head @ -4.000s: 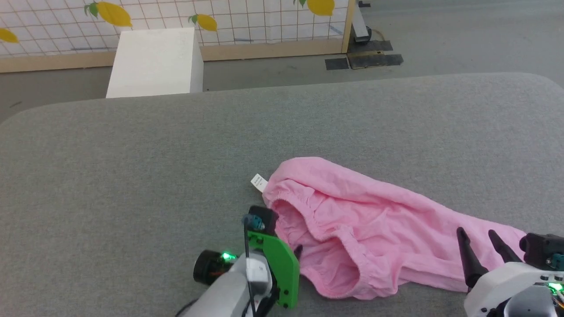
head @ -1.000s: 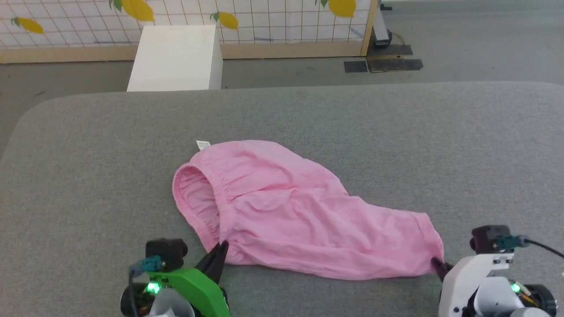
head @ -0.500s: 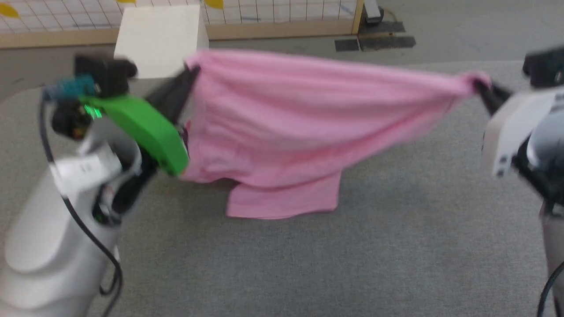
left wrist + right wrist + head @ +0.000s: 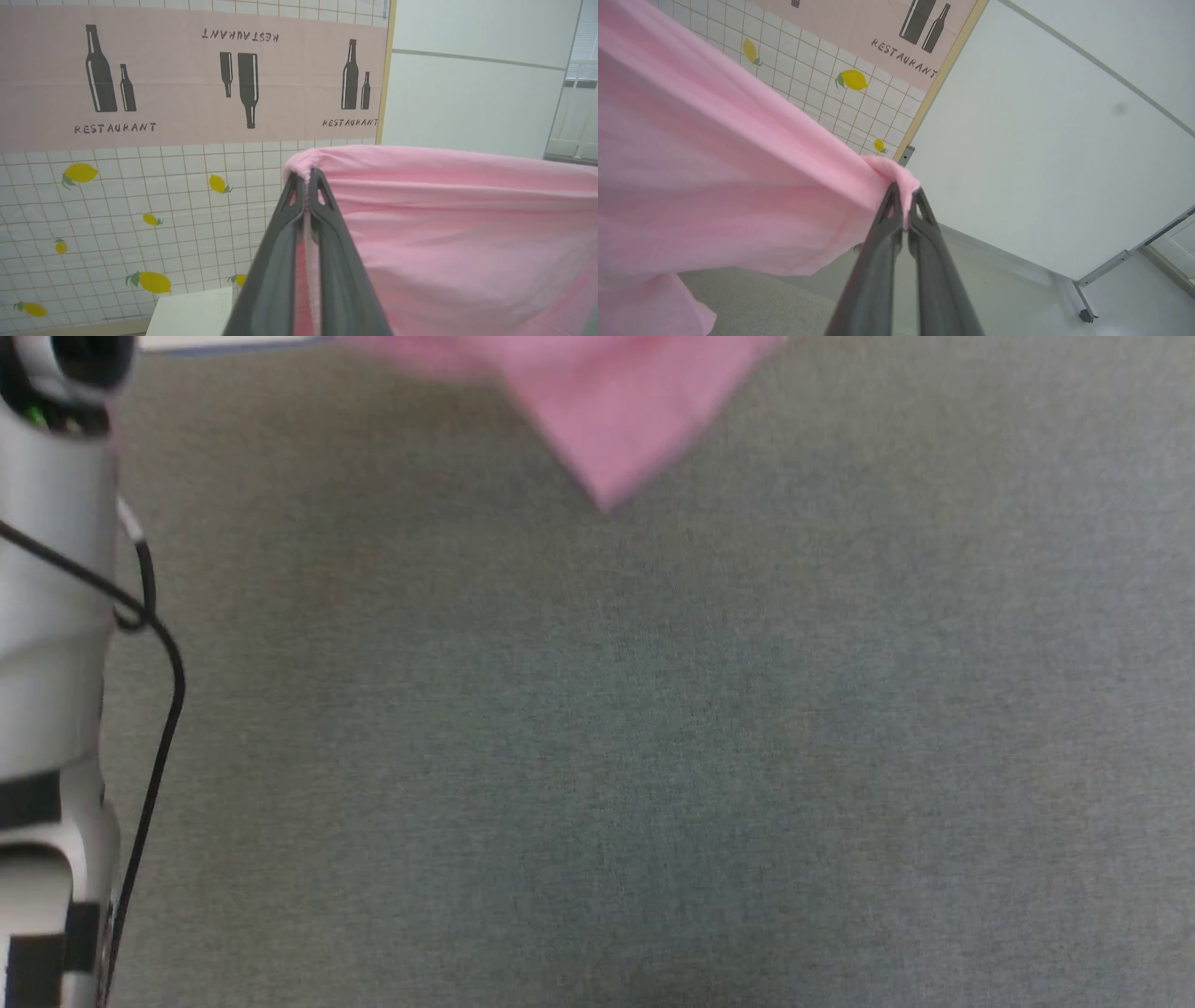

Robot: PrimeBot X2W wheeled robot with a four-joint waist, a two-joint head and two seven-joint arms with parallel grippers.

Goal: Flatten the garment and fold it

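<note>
Left wrist view: the left gripper (image 4: 307, 176) has its two dark fingers pressed together on a gathered edge of the garment (image 4: 444, 233), with a thin ridge of pink cloth caught between them. From that pinch the light pink fabric runs off to that view's right, fairly taut along its upper edge and lifted into the air. Behind it stand a tiled panel (image 4: 140, 196) printed with lemons, a pink banner (image 4: 177, 74) with bottles and the word RESTAURANT, and a white box (image 4: 191, 310) low down. In the right wrist view the right gripper (image 4: 903, 192) likewise nips a bunched corner of the garment between closed fingertips. The cloth spreads away to that view's left, and a lower flap hangs toward the grey table (image 4: 761, 298) beneath; whether it touches cannot be told. The head view is blurred and looks down on the table. There a pointed pink corner of the garment hangs in toward the far edge, and the pale left forearm (image 4: 51, 616) with a black cable (image 4: 159, 728) stands by the table's left edge
</note>
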